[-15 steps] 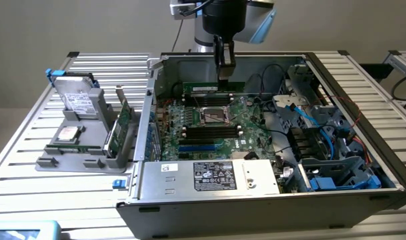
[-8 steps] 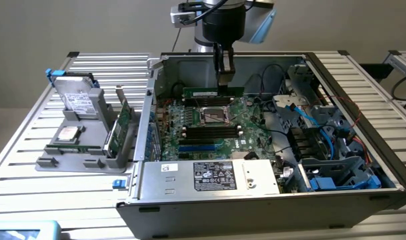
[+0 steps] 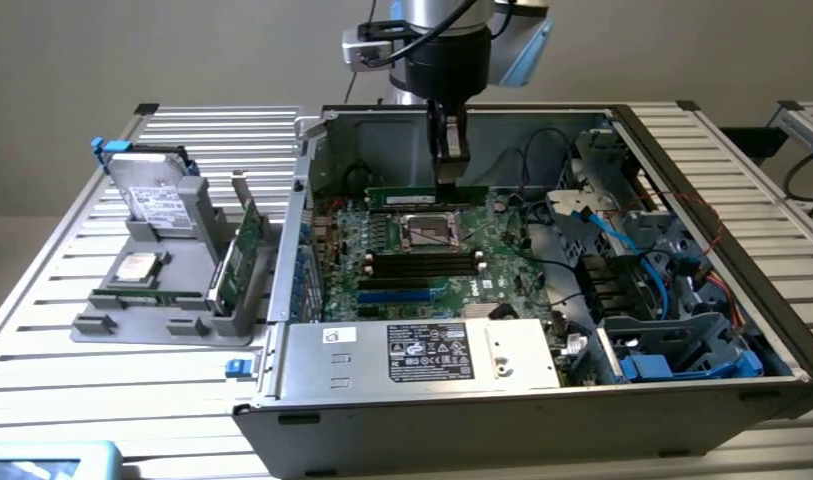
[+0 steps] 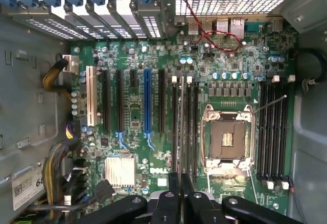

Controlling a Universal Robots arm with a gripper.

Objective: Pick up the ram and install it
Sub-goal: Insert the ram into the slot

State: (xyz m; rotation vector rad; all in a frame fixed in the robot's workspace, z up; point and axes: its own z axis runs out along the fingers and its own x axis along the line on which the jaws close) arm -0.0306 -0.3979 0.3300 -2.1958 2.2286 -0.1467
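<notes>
One slatted metal table [image 3: 153, 400] carried an open computer case [image 3: 513, 420], with a grey tray [image 3: 139, 325] of spare parts on the exterior view's left. Farther in lay the green motherboard [image 3: 379, 235]. Beyond its processor socket [image 3: 429, 232], the arm reached straight down, its gripper [image 3: 449, 178] clamped on the ram [image 3: 406, 196]. The ram stood on edge along the memory slots [image 4: 195, 127]; whether it was seated could not be told. A grey wall [image 3: 179, 50] stood behind.
</notes>
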